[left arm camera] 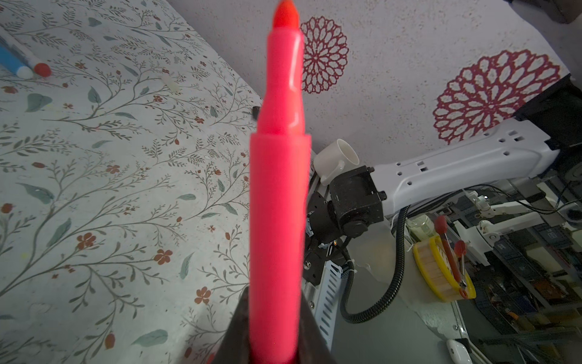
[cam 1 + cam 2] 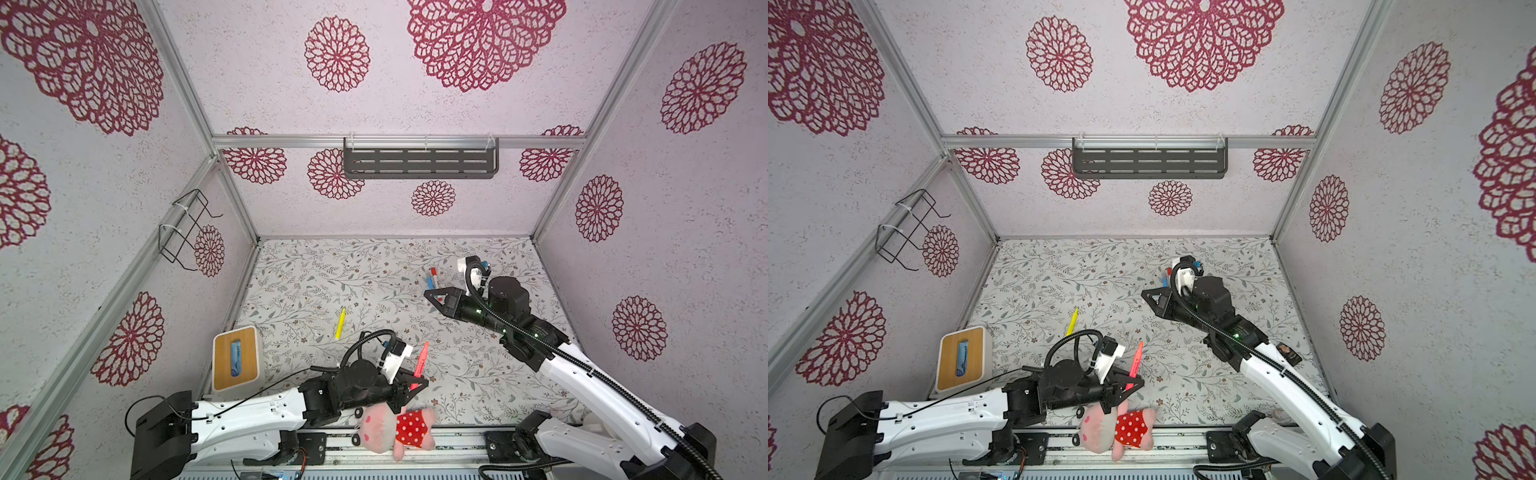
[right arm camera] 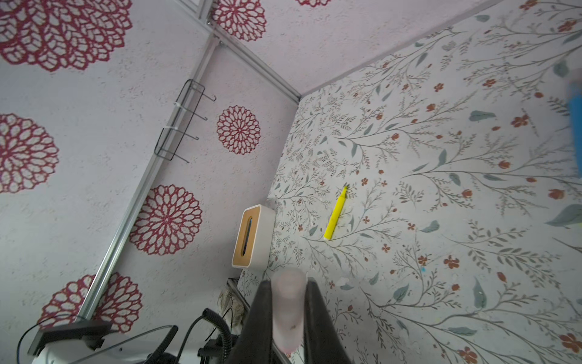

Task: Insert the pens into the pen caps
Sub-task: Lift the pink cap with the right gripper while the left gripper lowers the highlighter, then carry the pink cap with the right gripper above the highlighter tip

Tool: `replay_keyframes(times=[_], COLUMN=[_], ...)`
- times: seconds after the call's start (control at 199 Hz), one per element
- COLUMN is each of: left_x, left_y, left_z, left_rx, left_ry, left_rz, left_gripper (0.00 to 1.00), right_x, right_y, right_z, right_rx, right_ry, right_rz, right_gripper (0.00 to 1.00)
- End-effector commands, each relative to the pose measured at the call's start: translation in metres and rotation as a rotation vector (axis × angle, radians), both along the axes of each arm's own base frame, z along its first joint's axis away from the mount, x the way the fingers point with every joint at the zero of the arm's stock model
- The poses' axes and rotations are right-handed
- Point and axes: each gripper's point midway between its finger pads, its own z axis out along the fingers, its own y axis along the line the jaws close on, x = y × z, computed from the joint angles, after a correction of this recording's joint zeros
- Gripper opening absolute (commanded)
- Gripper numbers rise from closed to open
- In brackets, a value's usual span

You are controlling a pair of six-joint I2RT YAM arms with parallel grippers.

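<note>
Evidently readied for mating: left gripper [image 1: 274, 310] clamps the pink-red pen [image 1: 277, 189] tip-outward, right gripper [image 3: 288, 283] clamps the pale pink cap [image 3: 288, 305].

lab test cell: aluminium frame [image 2: 282, 142], wallpapered panels [image 2: 257, 75], cluttered bench [image 1: 504, 252] beyond

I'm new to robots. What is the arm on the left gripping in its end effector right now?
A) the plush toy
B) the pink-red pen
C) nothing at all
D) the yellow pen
B: the left end effector is shut on the pink-red pen, whose bare tip points away from it, while the yellow pen lies alone on the table.
</note>
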Motion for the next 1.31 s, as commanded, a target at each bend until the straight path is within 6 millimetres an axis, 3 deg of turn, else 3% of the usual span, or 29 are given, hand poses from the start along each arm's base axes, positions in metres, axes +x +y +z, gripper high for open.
replay_keyframes(times=[0.0,0.358,0.584,0.73,0.987,1.305], left_x=[0.002,0.007,0.01,0.01,0.012,0.021], left_y=[-0.002,0.011,0.008,0.003,0.013,0.018], left_z=[0.014,0.023,0.028,0.033,0.039,0.031], left_rx=[-0.058,-0.048,-0.088,-0.092,-0.093,-0.104], left_ry=[-0.009,-0.077,-0.067,-0.055,-0.053,-0.028], left_rz=[0.036,0.057,0.072,0.066,0.087,0.052], left_gripper=[0.0,0.0,0.0,0.0,0.0,0.0], right_x=[-0.015,-0.047,-0.058,-0.064,-0.075,-0.073], right_y=[-0.001,-0.026,-0.02,-0.025,-0.034,-0.021], right_z=[0.031,0.037,0.036,0.039,0.047,0.034], right_rx=[0.045,0.082,0.102,0.128,0.17,0.17], right_ry=[-0.127,-0.235,-0.239,-0.248,-0.284,-0.275], right_rz=[0.03,0.019,0.086,0.086,0.084,0.136], right_gripper=[0.0,0.0,0.0,0.0,0.0,0.0])
